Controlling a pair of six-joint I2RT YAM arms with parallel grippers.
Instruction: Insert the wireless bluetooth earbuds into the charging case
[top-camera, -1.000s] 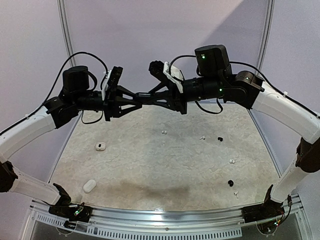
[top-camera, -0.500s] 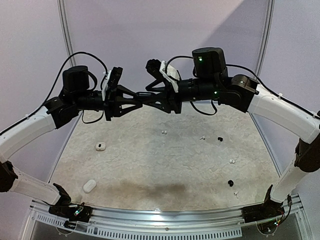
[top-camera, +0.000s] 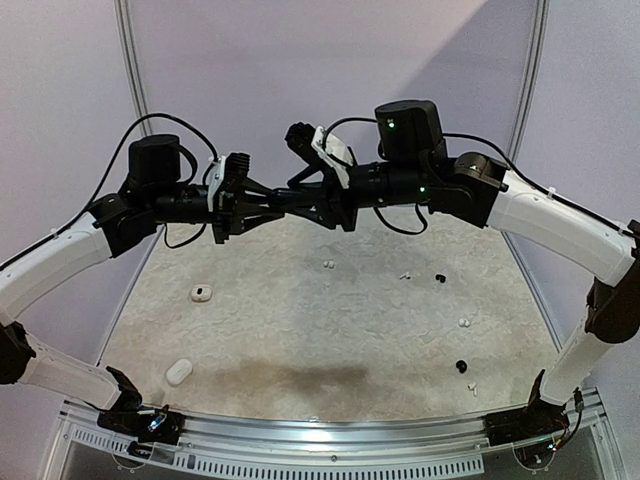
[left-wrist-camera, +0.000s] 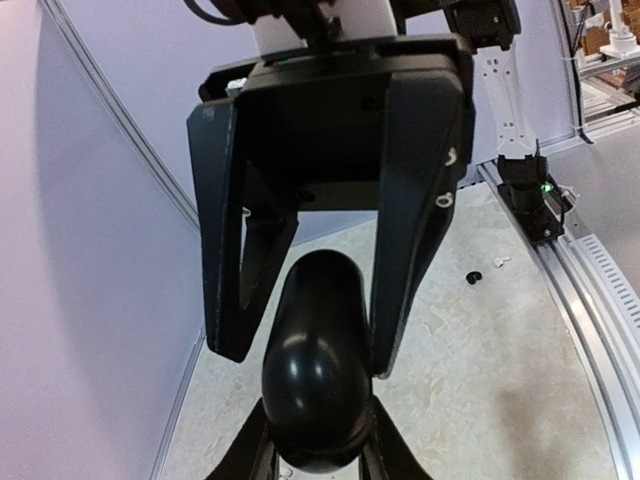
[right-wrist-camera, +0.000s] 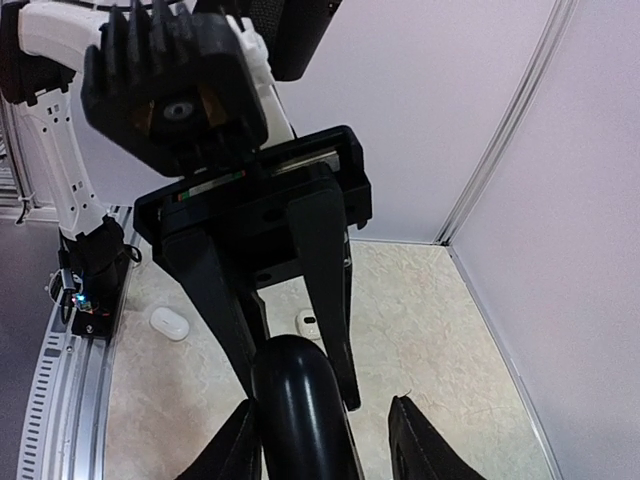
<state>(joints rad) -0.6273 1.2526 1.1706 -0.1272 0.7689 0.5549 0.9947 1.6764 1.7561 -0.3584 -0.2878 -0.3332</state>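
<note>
One black case — long axis left-right

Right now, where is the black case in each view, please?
Top external: black case upper centre, raised off the tabletop.
Left wrist: lower centre, large, close to the lens.
Right wrist: bottom centre, cut by the edge.
Shared landmark: the speckled tabletop beneath it in all views.

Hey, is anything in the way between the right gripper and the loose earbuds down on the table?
Nothing on the table visibly blocks the earbuds. But the right gripper hangs high above them with its jaws open around the black case, which the left gripper clamps, so that case fills the jaws.
</note>
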